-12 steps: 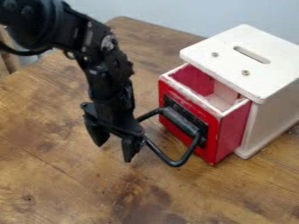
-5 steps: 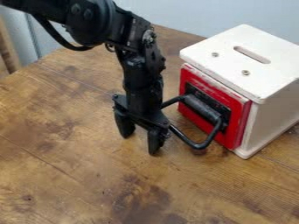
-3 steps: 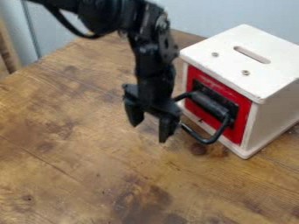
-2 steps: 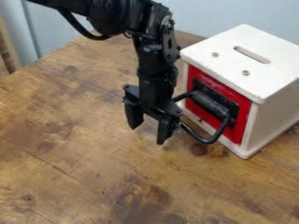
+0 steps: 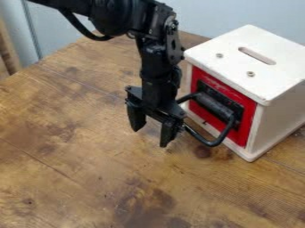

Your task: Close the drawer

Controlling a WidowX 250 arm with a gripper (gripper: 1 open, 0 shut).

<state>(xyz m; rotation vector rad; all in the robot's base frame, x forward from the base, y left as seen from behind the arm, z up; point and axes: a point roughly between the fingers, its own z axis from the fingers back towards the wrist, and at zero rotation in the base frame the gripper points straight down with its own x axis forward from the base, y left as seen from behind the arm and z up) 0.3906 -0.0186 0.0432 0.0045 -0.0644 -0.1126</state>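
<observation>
The red drawer [image 5: 236,120] sits pushed into the white cabinet box [image 5: 256,71], its red front about flush with the box face. Its black plate [image 5: 216,106] and black loop handle [image 5: 208,135] stick out toward the left. My black gripper [image 5: 152,127] hangs from the arm just left of the drawer front, fingers pointing down at the table, spread apart and holding nothing. The right finger [image 5: 169,131] stands at the loop handle; I cannot tell whether it touches it.
The wooden table [image 5: 71,169] stretches left and front of the box. My arm [image 5: 125,20] reaches in from the upper left. The table's far edge runs along the top left, with a grey wall behind.
The drawer has gone from pulled out to pushed into the box as my gripper moved right against its front. Over the last half second nothing has moved.
</observation>
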